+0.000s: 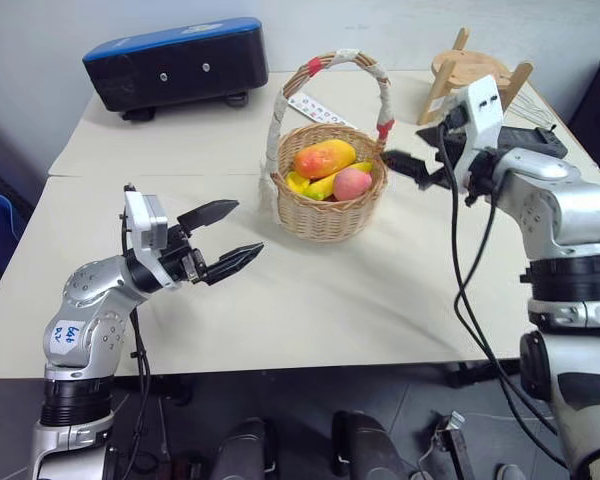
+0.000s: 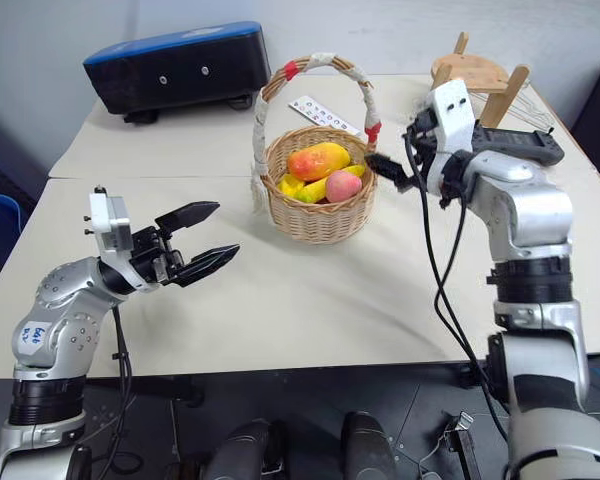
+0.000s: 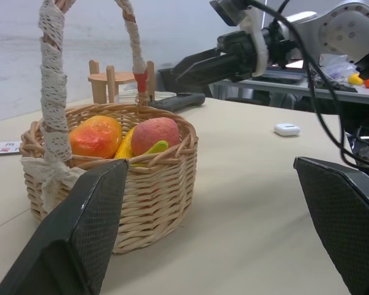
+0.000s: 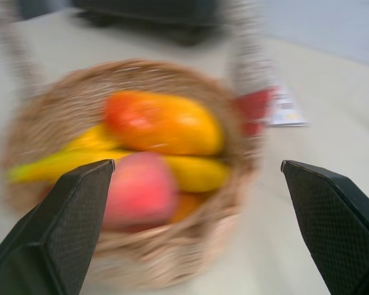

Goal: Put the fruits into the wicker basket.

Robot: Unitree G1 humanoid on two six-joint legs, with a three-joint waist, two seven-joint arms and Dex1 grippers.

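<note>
The wicker basket [image 1: 325, 218] stands mid-table with its taped handle arching over it. Inside lie the fruits: an orange-yellow mango [image 1: 325, 158], a pink-red peach [image 1: 352, 183] and a yellow banana [image 1: 318, 188]. My right gripper [image 1: 405, 168] hovers just right of the basket's rim, pointing at it, open and holding nothing; in its wrist view the fingers [image 4: 61, 227] stand wide apart before the peach [image 4: 138, 190]. Over the table to the left of the basket, well short of it, my left gripper [image 1: 245, 228] is open and empty too.
A blue-and-black box [image 1: 175, 62] sits at the back left. A wooden stand [image 1: 475, 70] is at the back right, with a flat black device [image 1: 525, 140] beside it. A white card [image 1: 315, 108] lies behind the basket. A small white case [image 3: 287, 129] rests on the table.
</note>
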